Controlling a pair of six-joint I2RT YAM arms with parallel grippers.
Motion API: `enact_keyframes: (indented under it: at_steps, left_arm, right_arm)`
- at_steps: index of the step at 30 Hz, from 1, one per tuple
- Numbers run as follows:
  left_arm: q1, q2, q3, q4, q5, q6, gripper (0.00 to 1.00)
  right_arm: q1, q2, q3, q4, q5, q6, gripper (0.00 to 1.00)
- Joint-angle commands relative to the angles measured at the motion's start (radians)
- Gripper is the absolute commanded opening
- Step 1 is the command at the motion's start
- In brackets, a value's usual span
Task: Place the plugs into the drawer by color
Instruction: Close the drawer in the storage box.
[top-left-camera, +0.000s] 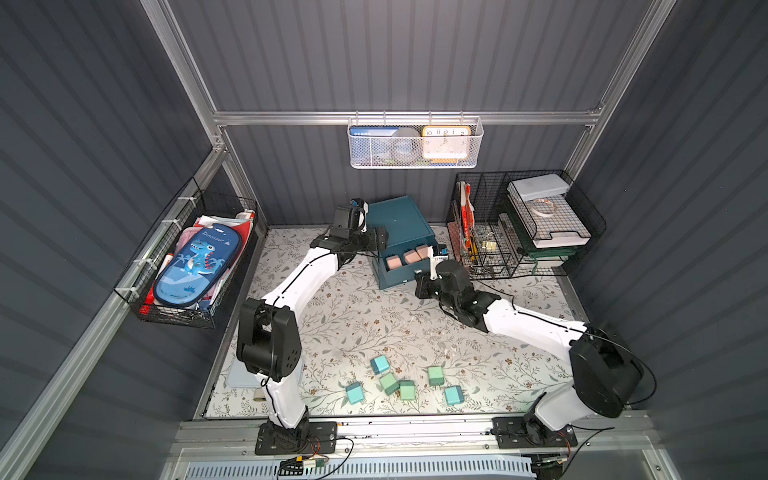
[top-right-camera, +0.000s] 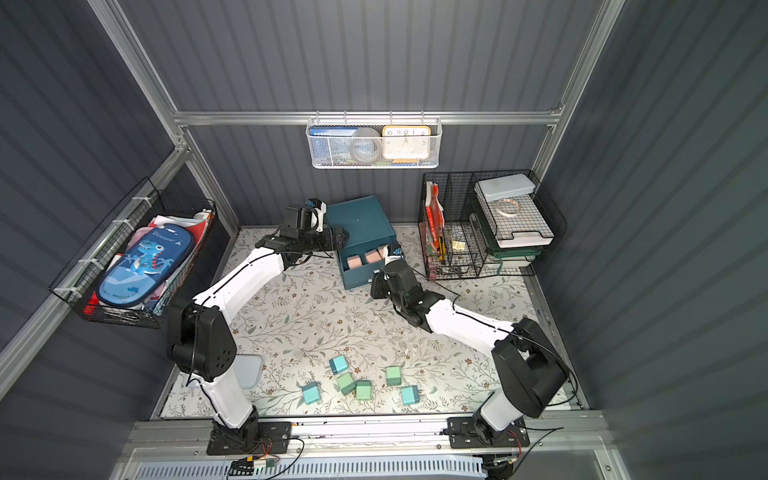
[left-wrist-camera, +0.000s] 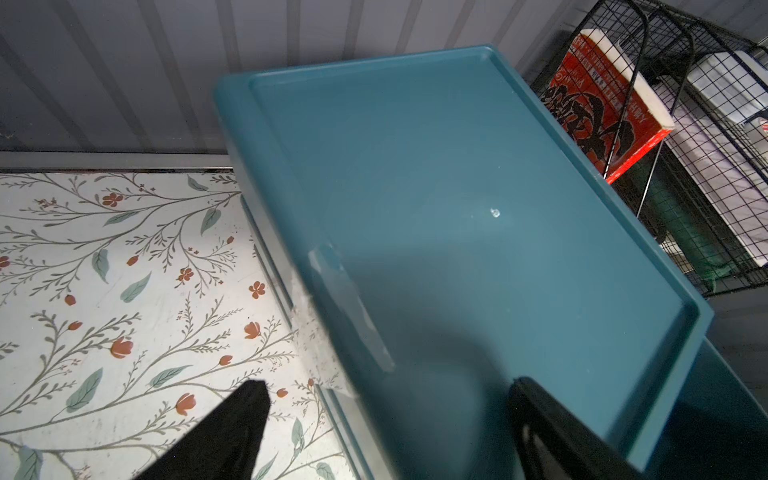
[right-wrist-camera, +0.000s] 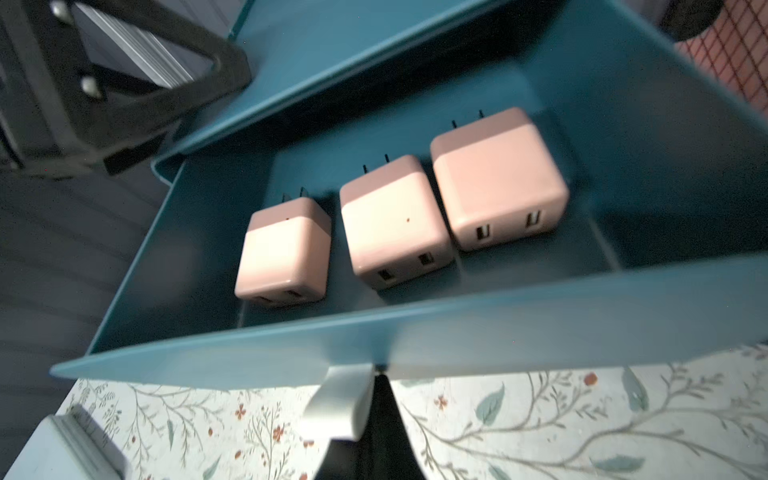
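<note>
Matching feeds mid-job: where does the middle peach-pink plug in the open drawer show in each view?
A top view: middle pink plug, centre, inside the open drawer.
A top view: same place.
Left wrist: not in it.
Right wrist: mid-picture.
Shared landmark: teal cabinet.

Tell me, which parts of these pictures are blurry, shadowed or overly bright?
Right wrist view: the plugs are fairly sharp, the near tab is smeared. Left wrist view: the fingers are blurred, with a dark shadow on the cabinet. In both top views: the mat glares brightest near the front.
</note>
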Motion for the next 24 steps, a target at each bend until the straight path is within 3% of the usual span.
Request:
enact_keyframes:
  at_steps: [1, 16, 21, 24]
  left_arm:
    - [-0.005, 0.023, -0.021, -0.065, -0.01, 0.027, 0.94]
    - [-0.009, 0.027, -0.026, -0.065, -0.006, 0.028, 0.95]
    - [-0.009, 0.027, -0.027, -0.063, -0.001, 0.028, 0.95]
    - [-0.009, 0.026, -0.023, -0.068, 0.0, 0.032, 0.95]
  right_arm:
    - [-0.025, 0.057, 0.052, 0.109, -0.009, 0.017, 0.04]
    - [-0.067, 0.324, 0.248, 0.36, -0.044, 0.166, 0.07]
    - [-0.074, 0.343, 0.271, 0.368, -0.074, 0.196, 0.1]
    - [-0.077, 0.281, 0.169, 0.396, -0.113, 0.268, 0.13]
